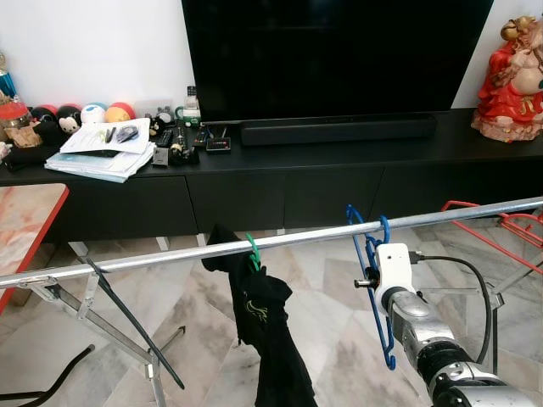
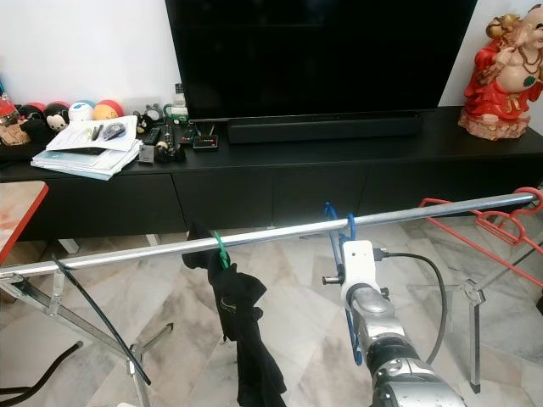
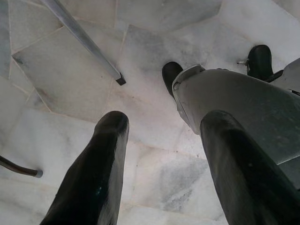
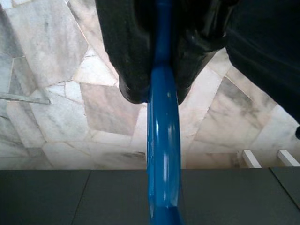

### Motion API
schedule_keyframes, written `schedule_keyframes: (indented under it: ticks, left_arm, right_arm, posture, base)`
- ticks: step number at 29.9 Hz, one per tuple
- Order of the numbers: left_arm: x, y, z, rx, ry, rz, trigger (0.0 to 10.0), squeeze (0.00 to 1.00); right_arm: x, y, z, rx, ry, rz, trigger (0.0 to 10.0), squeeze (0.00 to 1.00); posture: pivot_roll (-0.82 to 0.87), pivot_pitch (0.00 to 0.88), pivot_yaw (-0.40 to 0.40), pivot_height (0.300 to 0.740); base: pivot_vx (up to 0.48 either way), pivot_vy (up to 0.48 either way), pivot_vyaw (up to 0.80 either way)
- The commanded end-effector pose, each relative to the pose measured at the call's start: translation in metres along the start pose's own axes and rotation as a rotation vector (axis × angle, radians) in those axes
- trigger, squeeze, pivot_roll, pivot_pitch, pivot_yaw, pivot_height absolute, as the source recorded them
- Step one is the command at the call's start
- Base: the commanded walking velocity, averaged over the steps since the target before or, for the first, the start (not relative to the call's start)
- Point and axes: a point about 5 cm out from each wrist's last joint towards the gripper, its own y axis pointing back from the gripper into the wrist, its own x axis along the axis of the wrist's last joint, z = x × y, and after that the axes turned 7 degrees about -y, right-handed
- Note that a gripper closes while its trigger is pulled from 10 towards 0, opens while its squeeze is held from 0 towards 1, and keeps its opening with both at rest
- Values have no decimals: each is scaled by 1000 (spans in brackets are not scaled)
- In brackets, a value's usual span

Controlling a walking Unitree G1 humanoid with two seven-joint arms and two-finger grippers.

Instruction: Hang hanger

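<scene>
Blue hanger (image 1: 375, 280): its hooks sit over the silver rail (image 1: 170, 257), as far as I can tell from here; the body hangs down just in front of the robot's right arm.
Right end effector (image 4: 157, 70): pinching the blue hanger, the black fingers pressed on either side of the plastic in the right wrist view.
Left end effector (image 3: 159, 164): spread wide with nothing between the fingers, pointed down at the marble floor (image 3: 140, 93), idle.
Rail neighbours: a black garment (image 1: 263, 331) on a green hanger (image 1: 253, 251) hangs further to the robot's left; red hangers (image 1: 501, 229) sit at the rail's right end, well apart from the blue one.
Background: a black TV cabinet (image 1: 280, 182) with a television (image 1: 331, 55) behind the rack.
Step in hand: seating the blue hanger on the rail, nearly done by the look of it.
Next move: probably make sure the hook rests fully over the rail, then let the fingers part and draw the arm back without dragging the hanger off.
</scene>
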Motion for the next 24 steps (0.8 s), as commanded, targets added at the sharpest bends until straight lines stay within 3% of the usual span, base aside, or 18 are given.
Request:
schedule_keyframes:
  ticks: [1, 3, 19, 21, 23, 24]
  left_arm:
    - [-6, 1, -3, 4, -14, -32, 10000, 0]
    - [-6, 1, -3, 4, -15, -33, 10000, 0]
    - [-6, 2, -4, 15, -18, -25, 10000, 0]
    - [-7, 2, -3, 13, -20, -25, 10000, 0]
    - [-7, 2, -3, 12, -20, -26, 10000, 0]
    - [-8, 2, -3, 12, -21, -26, 10000, 0]
  right_arm:
    - [-10, 1, -1, 5, -4, -30, 10000, 961]
    - [-8, 1, 0, -4, -10, -5, 10000, 1000]
    - [-4, 9, -3, -5, 39, 226, 10000, 1000]
    - [-6, 13, -2, -11, 31, 262, 10000, 957]
    - [-9, 17, -1, -22, 29, 300, 10000, 769]
    - [-11, 22, 1, -54, 24, 342, 10000, 455]
  posture:
    - [-65, 46, 47, 740]
    - [-67, 47, 48, 740]
    - [-76, 42, 52, 740]
    - [-77, 40, 51, 740]
    - [-80, 36, 51, 740]
    - [-83, 33, 51, 740]
  base:
    - [0, 0, 0]
    - [0, 0, 0]
    - [0, 0, 0]
    - [0, 0, 0]
    - [0, 0, 0]
    - [0, 0, 0]
